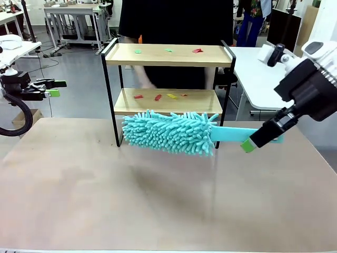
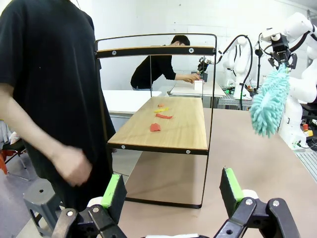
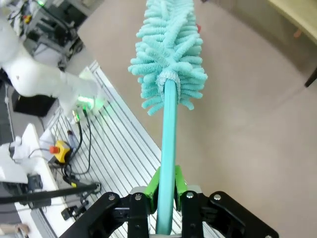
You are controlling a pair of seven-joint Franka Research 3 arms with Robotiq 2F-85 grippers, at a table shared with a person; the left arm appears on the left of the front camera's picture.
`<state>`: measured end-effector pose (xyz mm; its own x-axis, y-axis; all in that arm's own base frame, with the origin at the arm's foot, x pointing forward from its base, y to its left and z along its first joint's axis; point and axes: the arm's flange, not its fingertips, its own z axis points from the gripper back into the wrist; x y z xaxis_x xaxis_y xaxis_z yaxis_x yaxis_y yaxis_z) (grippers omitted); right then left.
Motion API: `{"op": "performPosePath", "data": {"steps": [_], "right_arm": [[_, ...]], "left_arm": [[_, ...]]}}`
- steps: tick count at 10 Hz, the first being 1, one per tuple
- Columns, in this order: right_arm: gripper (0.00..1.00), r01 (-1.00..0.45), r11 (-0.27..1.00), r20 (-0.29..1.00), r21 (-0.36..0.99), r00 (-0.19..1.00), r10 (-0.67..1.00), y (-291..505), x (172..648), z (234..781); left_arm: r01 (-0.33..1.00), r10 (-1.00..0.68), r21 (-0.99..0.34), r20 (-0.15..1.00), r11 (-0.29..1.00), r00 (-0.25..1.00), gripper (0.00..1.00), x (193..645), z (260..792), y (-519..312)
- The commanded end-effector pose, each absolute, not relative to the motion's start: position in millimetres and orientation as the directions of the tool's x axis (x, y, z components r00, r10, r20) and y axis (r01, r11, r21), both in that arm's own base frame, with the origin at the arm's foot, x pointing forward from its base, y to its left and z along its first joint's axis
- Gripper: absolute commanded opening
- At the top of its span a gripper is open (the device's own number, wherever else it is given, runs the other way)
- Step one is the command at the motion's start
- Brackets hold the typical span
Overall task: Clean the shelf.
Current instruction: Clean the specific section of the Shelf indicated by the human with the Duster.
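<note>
**Duster held level before the shelf**

Pale brown counter (image 1: 158, 200) spreads out ahead of me, with white tables and another workspace beyond it. At its far edge, a little left of the middle, stands the two-tier shelf (image 1: 158, 57) of light wooden boards in a thin black metal frame. Small green and red scraps (image 1: 168, 50) lie on the top board, and red and yellow ones (image 1: 158, 97) lie on the lower board.

My right fingers (image 1: 247, 145) are clamped together on the flat turquoise handle of a fluffy turquoise microfibre duster (image 1: 168, 132). Seen from my right wrist, the green pads (image 3: 157, 184) squeeze the handle from both sides. The duster lies about level above the counter, with its head in front of the lower board. From my left wrist it hangs clear of the frame on my side.

My left fingers (image 2: 113, 191) are spread wide apart with nothing between them, out past the counter's left edge.

A person in a black shirt (image 2: 49, 59) stands at the far edge behind the shelf, one hand (image 2: 74, 166) loosely curled.
</note>
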<state>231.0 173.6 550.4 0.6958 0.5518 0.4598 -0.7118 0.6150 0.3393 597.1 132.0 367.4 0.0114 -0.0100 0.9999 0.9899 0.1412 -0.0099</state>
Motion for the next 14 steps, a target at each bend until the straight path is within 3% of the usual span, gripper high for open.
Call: {"op": "performPosePath", "data": {"steps": [1, 2, 5, 7, 14], "right_arm": [[0.12, -0.693, 0.667, 0.515, 0.274, 0.691, 0.507, 167, 215, 548], [0.12, -0.712, 0.615, 0.460, 0.339, 0.696, 0.552, 174, 231, 550], [0.12, -0.709, 0.627, 0.476, 0.322, 0.694, 0.540, 174, 227, 555], [0.12, -0.676, 0.657, 0.546, 0.334, 0.707, 0.450, 204, 225, 562], [0.12, -0.511, 0.779, 0.536, 0.364, 0.798, 0.273, 288, 269, 562]], "left_arm": [[0.990, -0.013, 0.000, 1.000, 0.139, 0.002, 1.00, 595, 369, 131], [0.990, -0.013, 0.000, 1.000, 0.139, 0.002, 1.00, 595, 369, 131], [0.990, -0.013, 0.000, 1.000, 0.139, 0.002, 1.00, 595, 369, 131], [0.990, -0.013, 0.000, 1.000, 0.139, 0.002, 1.00, 595, 369, 131], [0.990, -0.013, 0.000, 1.000, 0.139, 0.002, 1.00, 595, 369, 131]]}}
